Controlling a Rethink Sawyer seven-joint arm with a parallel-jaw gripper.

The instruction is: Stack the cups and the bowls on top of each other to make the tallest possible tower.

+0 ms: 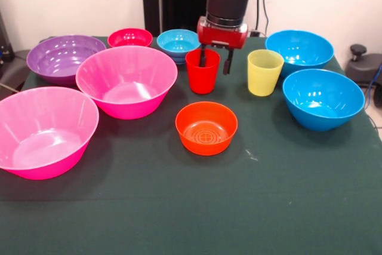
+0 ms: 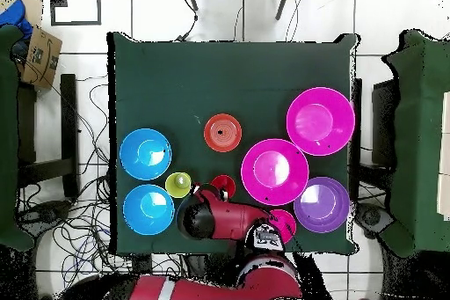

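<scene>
The red cup [image 1: 203,71] stands upright mid-table, and it also shows as a red cup [image 2: 223,186] from above. My gripper [image 1: 215,67] hangs over its rim, open, with one finger inside the cup and the other outside its right wall. Beside it on the right is the yellow cup [image 1: 265,73]. A small orange bowl [image 1: 206,128] sits in front of the red cup. Behind the red cup are a small light-blue bowl [image 1: 178,43] and a small red bowl [image 1: 130,37]. Every piece stands singly; no tower shows.
Two large pink bowls [image 1: 126,80] [image 1: 45,131] and a purple bowl [image 1: 62,58] fill the left side. Two large blue bowls [image 1: 299,49] [image 1: 323,98] stand at the right. The green cloth table [image 1: 197,207] runs bare toward the near edge.
</scene>
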